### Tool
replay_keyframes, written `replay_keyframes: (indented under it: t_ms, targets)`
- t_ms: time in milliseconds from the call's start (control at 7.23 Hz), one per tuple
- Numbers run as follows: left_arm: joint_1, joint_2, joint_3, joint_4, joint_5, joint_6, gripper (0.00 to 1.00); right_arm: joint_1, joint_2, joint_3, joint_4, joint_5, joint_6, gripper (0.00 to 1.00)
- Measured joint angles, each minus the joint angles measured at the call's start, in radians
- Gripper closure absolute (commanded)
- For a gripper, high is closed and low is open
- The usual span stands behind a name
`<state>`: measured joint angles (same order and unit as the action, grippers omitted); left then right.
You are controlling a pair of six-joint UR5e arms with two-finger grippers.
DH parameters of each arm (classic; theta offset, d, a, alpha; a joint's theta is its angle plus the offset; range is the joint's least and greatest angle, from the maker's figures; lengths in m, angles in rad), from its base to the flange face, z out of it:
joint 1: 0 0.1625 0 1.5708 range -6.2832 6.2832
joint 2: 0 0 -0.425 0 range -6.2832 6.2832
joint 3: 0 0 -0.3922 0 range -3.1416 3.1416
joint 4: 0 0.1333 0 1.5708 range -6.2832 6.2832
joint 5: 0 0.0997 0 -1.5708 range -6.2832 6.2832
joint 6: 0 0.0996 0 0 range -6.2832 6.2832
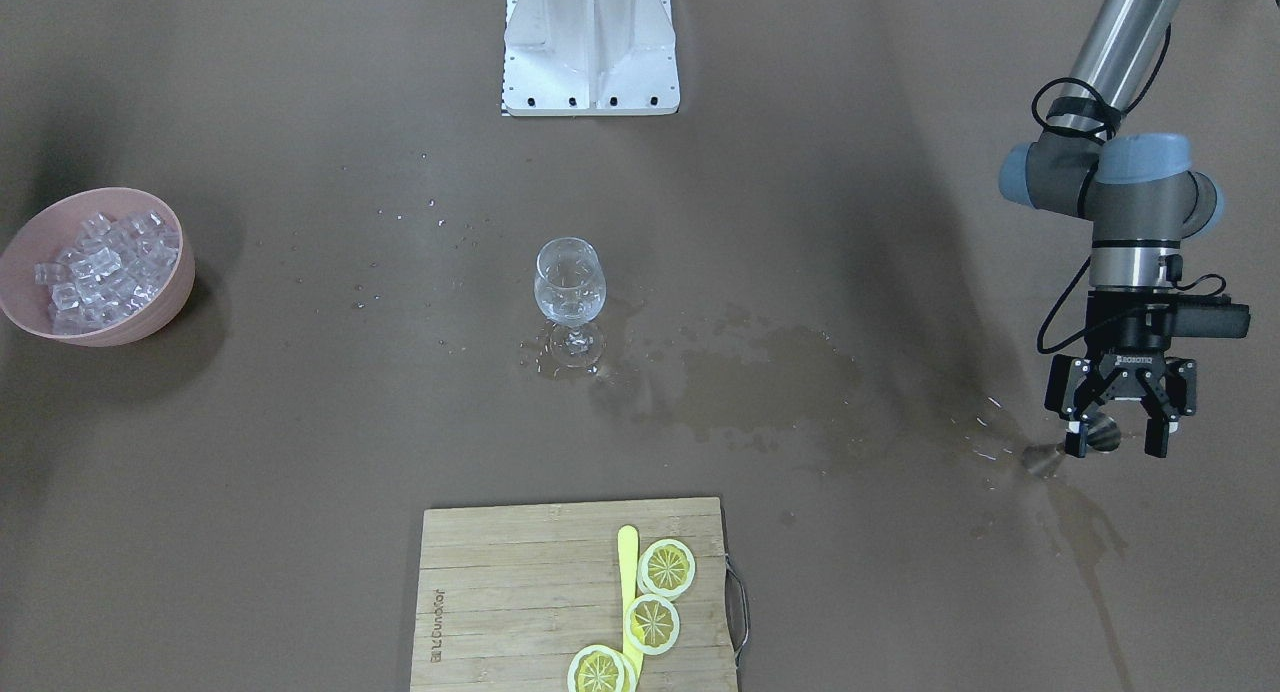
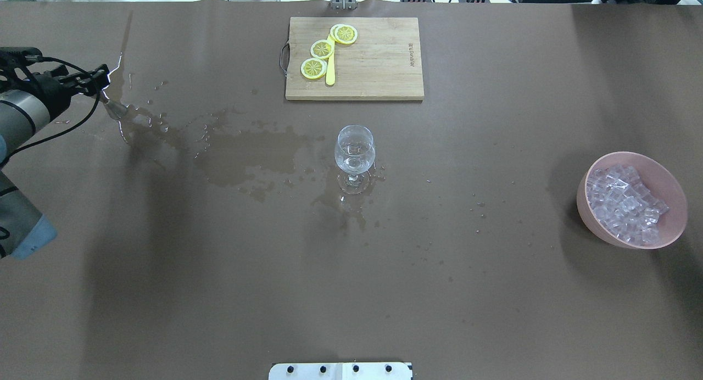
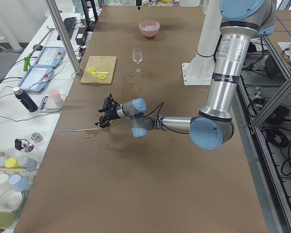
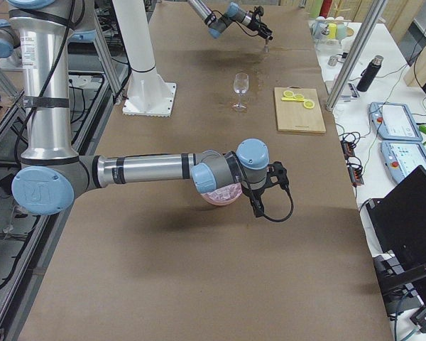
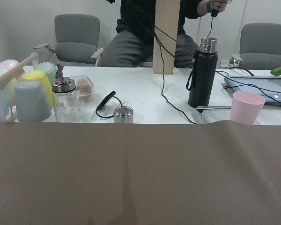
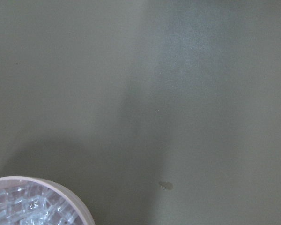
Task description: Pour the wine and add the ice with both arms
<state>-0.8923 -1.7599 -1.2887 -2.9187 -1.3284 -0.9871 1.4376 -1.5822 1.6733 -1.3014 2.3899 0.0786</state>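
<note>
1 small pool of wine (image 1: 568,304) sits in 1 stemmed glass (image 1: 570,264) mid-table, many ice cubes (image 1: 100,267) fill 1 pink bowl (image 1: 178,294), the left gripper (image 1: 1117,444) hangs fingers spread, pointing down at the table's end, and the right gripper (image 4: 258,206) hovers by the bowl, open and empty.

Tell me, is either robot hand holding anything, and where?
Cannot tell for the left: a small shiny object is at the left gripper's open fingers, but whether it is held is unclear; the right gripper is empty.
</note>
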Motion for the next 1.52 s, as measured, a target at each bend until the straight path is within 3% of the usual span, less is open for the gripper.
replay_keyframes:
  t_ms: [415,692,968,1245,1522]
  targets:
    - [-0.164,0.038,-0.026,0.007,-0.271,0.019,0.01,-0.003,0.020,0.003,0.001,-0.007,0.004,0.00]
    - [-0.333,0.065,-0.027,0.093,-0.583,0.118,0.01,-0.021,0.045,0.004,0.000,-0.043,0.031,0.00]
    - [-0.501,0.096,-0.029,0.251,-0.839,0.332,0.01,-0.061,0.077,0.007,0.000,-0.087,0.099,0.00]
    - [-0.614,0.149,-0.070,0.473,-0.987,0.535,0.01,-0.099,0.095,0.009,0.005,-0.101,0.150,0.00]
    - [-0.660,0.213,-0.133,0.650,-1.052,0.677,0.01,-0.167,0.093,0.034,0.071,-0.102,0.276,0.00]
